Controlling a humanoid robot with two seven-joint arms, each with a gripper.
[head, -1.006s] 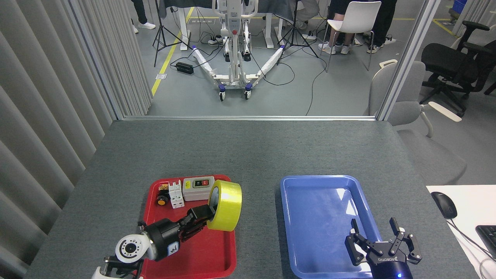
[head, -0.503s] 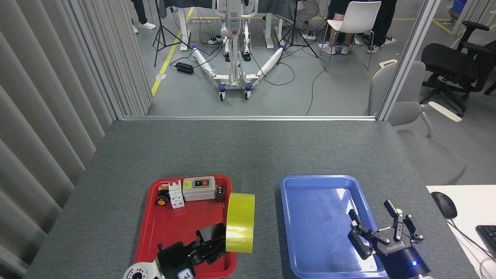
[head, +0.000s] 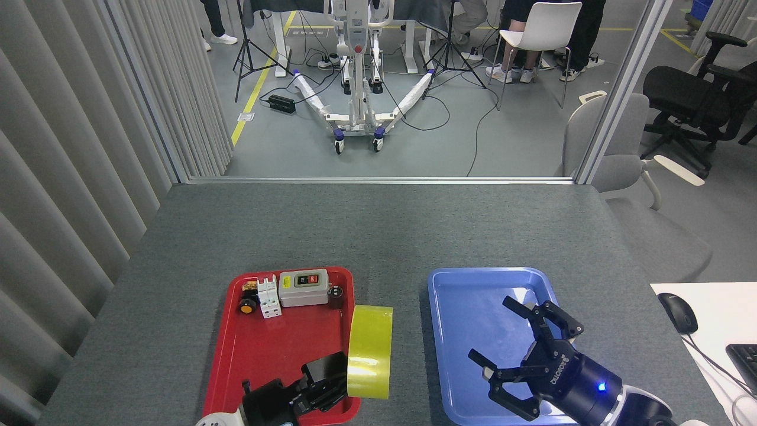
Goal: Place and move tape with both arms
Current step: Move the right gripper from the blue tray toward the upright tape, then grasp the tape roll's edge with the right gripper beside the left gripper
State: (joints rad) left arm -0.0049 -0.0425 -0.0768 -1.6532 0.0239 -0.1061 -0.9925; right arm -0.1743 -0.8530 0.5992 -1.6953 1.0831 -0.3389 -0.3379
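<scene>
The yellow tape roll (head: pixel 369 352) is held in the air over the red tray's right edge and the gap beside it, seen side-on. My left gripper (head: pixel 334 378) comes up from the bottom edge and is shut on the tape's lower left side, its black fingers (head: pixel 322 373) pressed against the roll. Over the blue tray's near half, my right gripper (head: pixel 502 343) is turned toward the left with its fingers spread open, nothing between them, a good gap away from the tape.
A grey switch box (head: pixel 303 288), a white breaker (head: pixel 269 296), a small yellow-orange button (head: pixel 247 306) and a dark part (head: pixel 335 296) lie along the red tray's far end. A white desk with a mouse (head: pixel 677 312) sits at the right edge.
My left gripper carried the tape off the red tray rightward and slightly up toward the gap between trays. My right gripper swung left over the blue tray and rotated toward the tape, fingers still spread.
</scene>
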